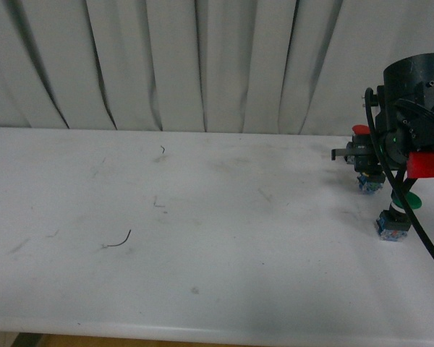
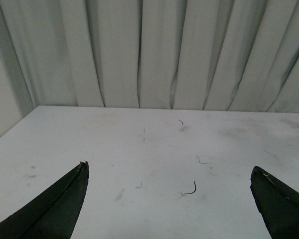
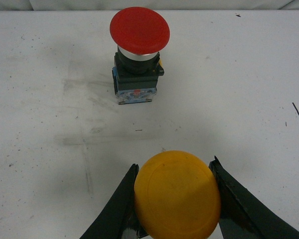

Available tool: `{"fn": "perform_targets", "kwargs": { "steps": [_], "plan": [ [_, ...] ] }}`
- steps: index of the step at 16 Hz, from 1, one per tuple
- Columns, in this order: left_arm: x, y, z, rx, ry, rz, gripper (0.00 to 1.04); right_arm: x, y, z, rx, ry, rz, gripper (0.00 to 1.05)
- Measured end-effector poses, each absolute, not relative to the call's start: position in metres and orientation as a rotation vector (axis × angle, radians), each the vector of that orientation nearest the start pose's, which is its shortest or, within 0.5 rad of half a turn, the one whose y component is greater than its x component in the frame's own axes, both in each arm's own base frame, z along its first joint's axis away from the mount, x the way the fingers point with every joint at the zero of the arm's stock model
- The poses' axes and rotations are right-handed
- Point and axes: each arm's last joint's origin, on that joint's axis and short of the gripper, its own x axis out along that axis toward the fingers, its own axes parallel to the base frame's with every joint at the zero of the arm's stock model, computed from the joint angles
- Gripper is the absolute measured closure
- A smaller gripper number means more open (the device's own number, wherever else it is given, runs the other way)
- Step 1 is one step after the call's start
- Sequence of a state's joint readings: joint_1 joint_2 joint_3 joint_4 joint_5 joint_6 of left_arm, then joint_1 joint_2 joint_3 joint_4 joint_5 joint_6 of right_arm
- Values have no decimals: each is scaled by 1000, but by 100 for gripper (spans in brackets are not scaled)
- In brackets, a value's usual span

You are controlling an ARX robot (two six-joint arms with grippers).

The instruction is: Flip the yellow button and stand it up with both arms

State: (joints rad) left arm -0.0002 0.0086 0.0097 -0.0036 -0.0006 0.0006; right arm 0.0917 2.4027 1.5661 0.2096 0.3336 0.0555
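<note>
1. Cap of the yellow button (image 3: 177, 194) sits between the two fingers of the right gripper (image 3: 174, 163), which press on it from both sides. The button's body is hidden beneath the cap.
2. Just beyond it, and apart from it, a red button (image 3: 138, 50) stands upright on the white table (image 3: 50, 124).
3. In the front view the right arm (image 1: 416, 108) fills the right edge of the frame, and a green-capped button (image 1: 409, 202) shows just below it.
4. The left gripper (image 2: 169, 166) hangs above the tabletop with its jaws wide apart. A pleated white curtain (image 2: 139, 50) hangs behind.
</note>
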Motion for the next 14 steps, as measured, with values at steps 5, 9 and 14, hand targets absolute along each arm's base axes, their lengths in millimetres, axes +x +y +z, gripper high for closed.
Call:
{"fn": "perform_targets", "kwargs": {
  "steps": [5,9,14],
  "plan": [
    [98,0,166,1,3,0,7,500,36,84,-88,607,-259,68],
    [98,0,166,1,2,0,7,500,36,82,-102,613,-255,31],
    [98,0,166,1,3,0,7,500,36,82,-95,607,-241,6]
  ]
}}
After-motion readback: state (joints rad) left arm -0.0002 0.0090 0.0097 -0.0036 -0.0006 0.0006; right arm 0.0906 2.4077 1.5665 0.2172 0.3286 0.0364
